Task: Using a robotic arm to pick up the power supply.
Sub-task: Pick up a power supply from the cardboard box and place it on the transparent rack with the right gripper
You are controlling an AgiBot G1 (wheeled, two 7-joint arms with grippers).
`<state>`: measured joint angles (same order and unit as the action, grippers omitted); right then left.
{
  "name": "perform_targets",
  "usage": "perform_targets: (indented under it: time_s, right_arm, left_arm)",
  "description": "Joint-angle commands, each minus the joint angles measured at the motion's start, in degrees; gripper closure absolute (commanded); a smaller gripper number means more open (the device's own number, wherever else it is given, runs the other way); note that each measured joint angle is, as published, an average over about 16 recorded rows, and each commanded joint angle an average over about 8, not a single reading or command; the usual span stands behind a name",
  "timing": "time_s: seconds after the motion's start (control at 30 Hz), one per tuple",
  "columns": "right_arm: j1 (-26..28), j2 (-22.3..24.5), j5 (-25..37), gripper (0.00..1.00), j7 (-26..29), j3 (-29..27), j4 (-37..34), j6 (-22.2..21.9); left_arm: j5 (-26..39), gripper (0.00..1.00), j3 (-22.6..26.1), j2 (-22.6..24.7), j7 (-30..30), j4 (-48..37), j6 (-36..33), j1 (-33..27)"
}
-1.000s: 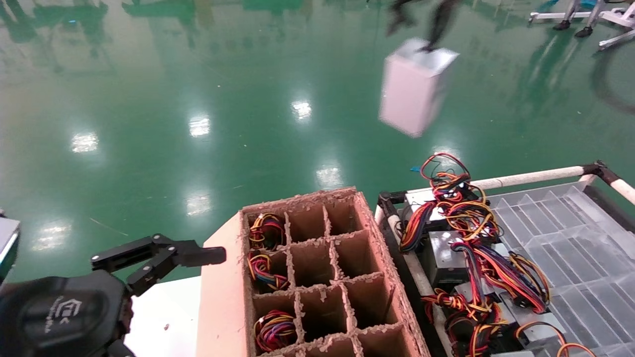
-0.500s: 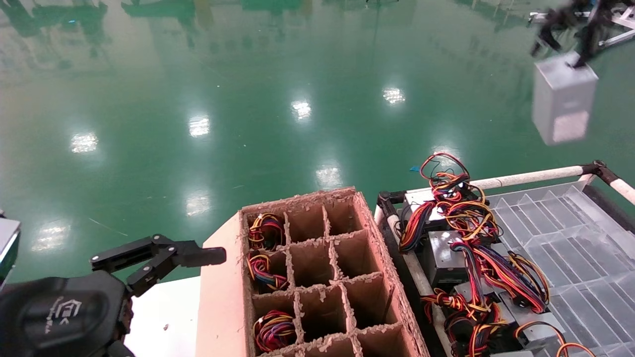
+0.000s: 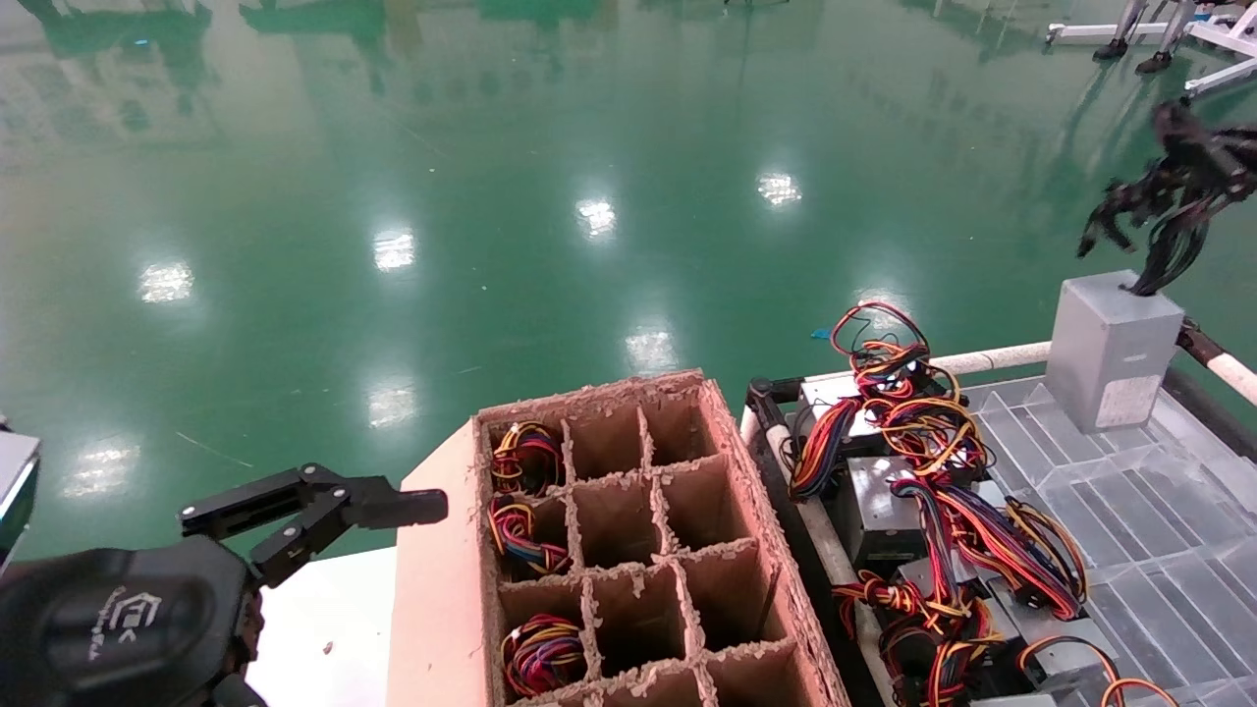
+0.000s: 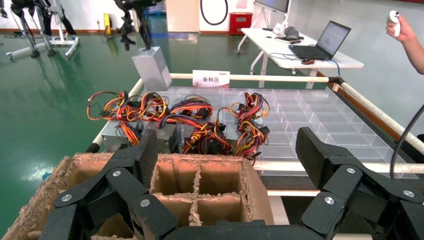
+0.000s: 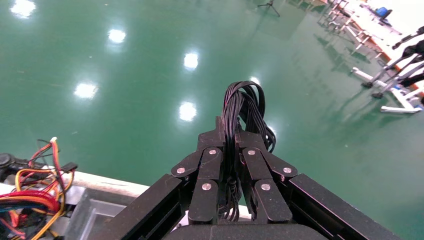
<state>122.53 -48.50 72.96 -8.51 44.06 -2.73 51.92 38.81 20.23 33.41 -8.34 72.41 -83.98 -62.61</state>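
From the head camera, the plain grey metal power supply [image 3: 1113, 352] rests at three o'clock on the clear ribbed tray [image 3: 1159, 511], still held by its black cable bundle [image 3: 1174, 211]. The left gripper [image 3: 324, 511] idles at eight o'clock; its wrist view shows it spread wide and empty. The right gripper [image 5: 231, 165] pinches the black cable bundle tight.

Three views, one high, two wrist-close.
Head looks down over carton [image 3: 628, 550] and tray [image 3: 1159, 511]; left wrist faces both low; right wrist faces floor.
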Motion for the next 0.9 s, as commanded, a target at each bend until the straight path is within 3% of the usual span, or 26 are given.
perform_targets:
  time_s: [0.03, 0.9]
  right_arm:
    - [-1.19, 0.00, -0.27, 1.00, 0.16, -0.22, 0.27, 0.06]
    - [-8.95, -5.65, -1.10, 1.00, 5.70, -0.94, 1.61, -1.59]
  left_arm:
    - [0.00, 0.00, 0.00, 0.00, 0.00, 0.00, 0.00, 0.00]
    - [-0.01, 0.00, 0.02, -0.01, 0.01, 0.00, 0.01, 0.00]
